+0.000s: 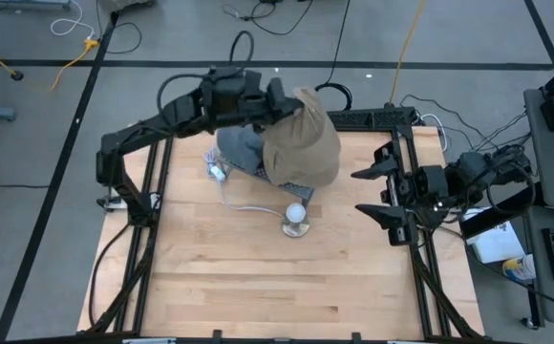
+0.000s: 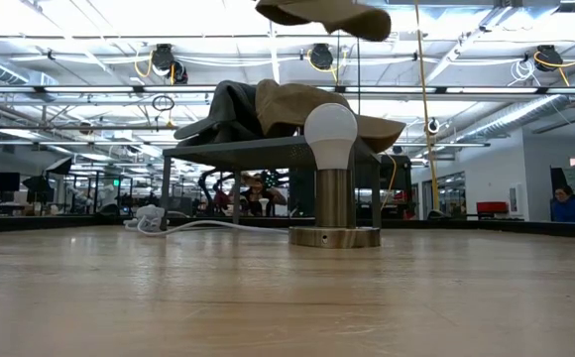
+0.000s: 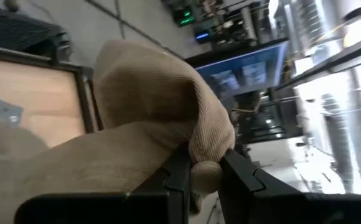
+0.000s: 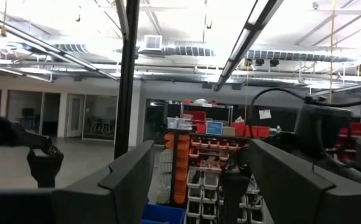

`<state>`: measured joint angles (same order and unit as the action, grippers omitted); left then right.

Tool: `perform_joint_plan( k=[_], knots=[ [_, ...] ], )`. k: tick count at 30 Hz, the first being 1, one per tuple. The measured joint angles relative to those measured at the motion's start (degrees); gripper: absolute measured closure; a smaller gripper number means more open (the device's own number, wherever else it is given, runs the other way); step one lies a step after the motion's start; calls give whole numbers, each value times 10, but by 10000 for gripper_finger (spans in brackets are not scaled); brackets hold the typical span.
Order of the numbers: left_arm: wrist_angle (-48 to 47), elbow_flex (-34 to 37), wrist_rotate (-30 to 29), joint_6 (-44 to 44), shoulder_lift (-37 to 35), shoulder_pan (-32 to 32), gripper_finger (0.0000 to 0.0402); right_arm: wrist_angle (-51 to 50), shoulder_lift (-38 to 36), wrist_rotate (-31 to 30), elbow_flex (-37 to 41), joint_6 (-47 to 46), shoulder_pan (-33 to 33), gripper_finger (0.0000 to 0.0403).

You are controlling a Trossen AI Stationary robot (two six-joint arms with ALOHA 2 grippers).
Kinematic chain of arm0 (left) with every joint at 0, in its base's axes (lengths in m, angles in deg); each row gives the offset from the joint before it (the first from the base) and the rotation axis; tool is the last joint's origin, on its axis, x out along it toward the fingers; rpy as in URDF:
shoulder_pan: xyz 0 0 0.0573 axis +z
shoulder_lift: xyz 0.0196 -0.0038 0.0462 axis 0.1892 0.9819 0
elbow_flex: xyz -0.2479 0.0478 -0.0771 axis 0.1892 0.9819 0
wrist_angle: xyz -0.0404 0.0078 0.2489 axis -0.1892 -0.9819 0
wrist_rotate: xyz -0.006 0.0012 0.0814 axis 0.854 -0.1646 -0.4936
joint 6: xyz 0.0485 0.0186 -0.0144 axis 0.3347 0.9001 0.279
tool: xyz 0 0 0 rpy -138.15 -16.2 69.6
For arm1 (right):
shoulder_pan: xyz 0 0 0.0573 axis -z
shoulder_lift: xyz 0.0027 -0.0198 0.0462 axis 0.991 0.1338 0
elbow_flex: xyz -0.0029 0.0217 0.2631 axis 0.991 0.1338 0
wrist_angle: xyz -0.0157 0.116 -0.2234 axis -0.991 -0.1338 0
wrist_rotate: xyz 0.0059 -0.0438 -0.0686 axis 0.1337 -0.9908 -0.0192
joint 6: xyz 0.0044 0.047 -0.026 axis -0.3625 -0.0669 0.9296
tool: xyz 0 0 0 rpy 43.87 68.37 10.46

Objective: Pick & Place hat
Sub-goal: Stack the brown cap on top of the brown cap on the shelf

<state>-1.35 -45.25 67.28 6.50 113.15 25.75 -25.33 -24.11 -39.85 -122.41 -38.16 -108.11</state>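
Left arm's got the tan hat up in the air, right arm just chilling.

So the left gripper is pinched tight on a fold of the tan hat, holding it up over the far middle of the wooden table. In the low view the hat hangs at the very top, well above everything else. Below it there's a small dark stand with more hats piled on top, a dark one and another tan one. A white bulb lamp sits on the table just on the near side of that stand, with a white cord running off to the left. The right gripper waits at the table's right edge, fingers spread wide, holding nothing.
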Motion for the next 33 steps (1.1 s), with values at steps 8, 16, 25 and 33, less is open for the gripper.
perform_joint_plan(
  k=[8,16,25,33],
  knots=[
    [-46,-53,3,-33,40,11,350,-3,0,-68,0,38,-15,149],
    [-51,-54,-62,-81,51,-13,350,2,0,-91,0,52,-15,149],
    [-34,-53,2,-68,79,-23,350,8,0,-90,0,84,-14,149],
    [-38,-53,101,71,72,-14,350,6,0,-90,0,84,-14,149]
  ],
)
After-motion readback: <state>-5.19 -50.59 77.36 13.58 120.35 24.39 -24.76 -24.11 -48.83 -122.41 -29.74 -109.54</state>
